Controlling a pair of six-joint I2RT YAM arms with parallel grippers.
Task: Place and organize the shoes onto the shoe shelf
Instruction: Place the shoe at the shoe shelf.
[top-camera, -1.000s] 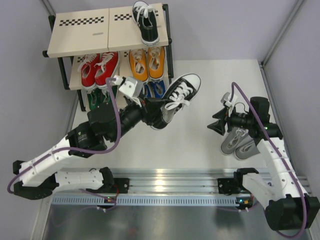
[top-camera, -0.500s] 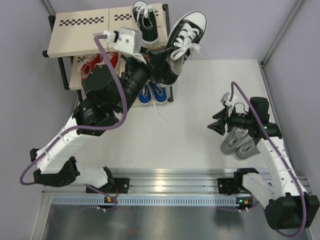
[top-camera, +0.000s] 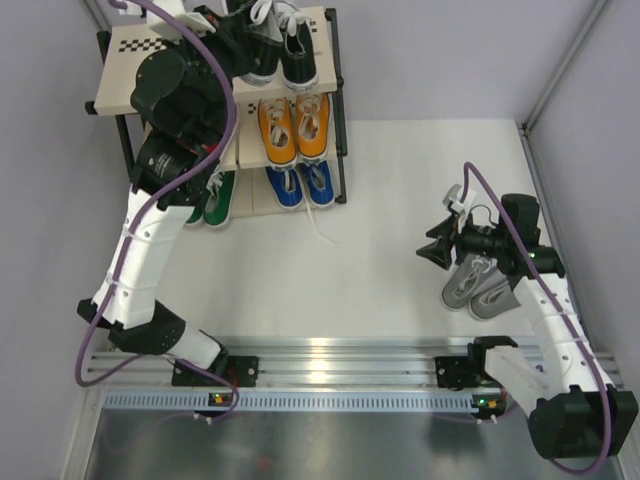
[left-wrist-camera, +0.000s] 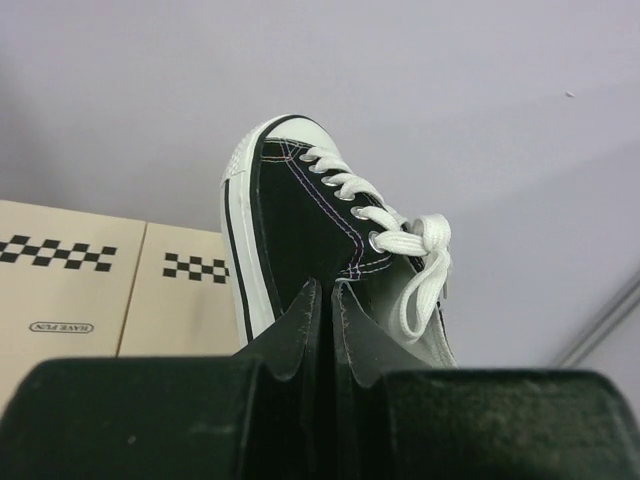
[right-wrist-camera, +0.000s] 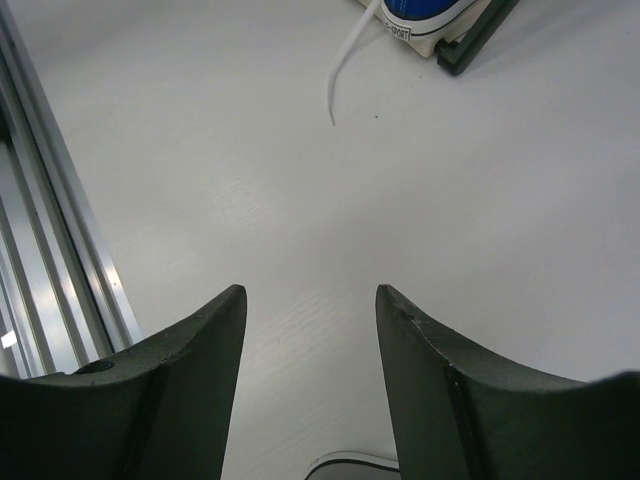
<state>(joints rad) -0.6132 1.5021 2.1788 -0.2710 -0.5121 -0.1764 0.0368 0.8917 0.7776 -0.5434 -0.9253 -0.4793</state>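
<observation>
bright, even overhead light; soft faint shadows; glare on the metal rail (top-camera: 330, 350); frames sharp

The black shoe (left-wrist-camera: 290, 220) is matt canvas with a smooth rubber toe cap. The shelf (left-wrist-camera: 70, 290) boards look matt pale wood, the table (top-camera: 380, 200) smooth white, the rail (top-camera: 340, 352) shiny metal.

Parted tool (right-wrist-camera: 310, 295) over table (right-wrist-camera: 250, 150); blue shoe (right-wrist-camera: 432, 12)

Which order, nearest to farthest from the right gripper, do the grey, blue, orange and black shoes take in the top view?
From the right gripper:
1. Grey shoes, on the table right beside it.
2. Blue shoes, bottom of the shelf, right half.
3. Orange shoes, middle tier, above the blue.
4. Black shoes, top board, farthest back.
</observation>
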